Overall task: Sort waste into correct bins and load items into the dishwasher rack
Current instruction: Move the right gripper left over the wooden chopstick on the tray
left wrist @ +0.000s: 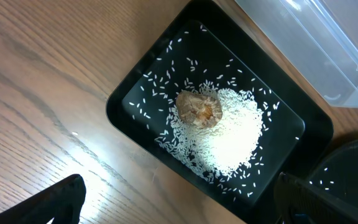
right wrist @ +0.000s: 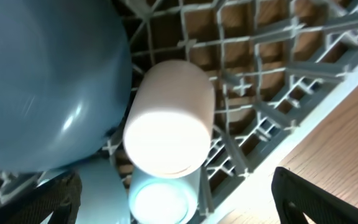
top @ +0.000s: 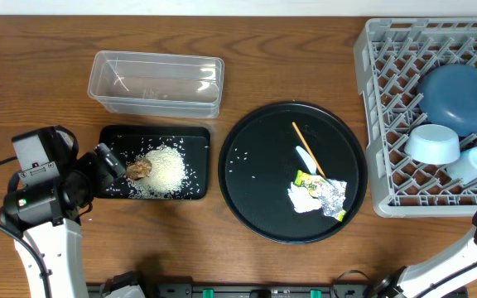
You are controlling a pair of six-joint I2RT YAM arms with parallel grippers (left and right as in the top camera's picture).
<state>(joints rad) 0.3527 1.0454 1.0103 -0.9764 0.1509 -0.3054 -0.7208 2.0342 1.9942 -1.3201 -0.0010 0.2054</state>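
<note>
on the left side of the desk (top: 40, 74), the left end effector (top: 110, 161) hung over the left end of the shallow black tray (top: 193, 136), jaws spread wide with nothing in them. the rice (top: 168, 170) sat heaped in that tray, with the brown lump (top: 140, 169) at the pile's left edge and stray grains scattered around. the clear tub (top: 156, 83) stood just behind it.

the round black tray (top: 255, 190) in the middle carried the wooden stick (top: 307, 147), white spoon (top: 305, 157), yellow-green wrapper (top: 309, 179), foil (top: 334, 197) and tissue (top: 303, 199), all bunched close together.

over on the right, the dishwasher rack (top: 369, 124) had the dark-blue plate (top: 460, 98), pale-blue bowl (top: 433, 143), light-blue cup (top: 470, 164) and white cup (right wrist: 169, 118) in it, and the two cups were touching. the right end effector (right wrist: 176, 202) hovered above those cups, fingers wide apart and gripping nothing.
</note>
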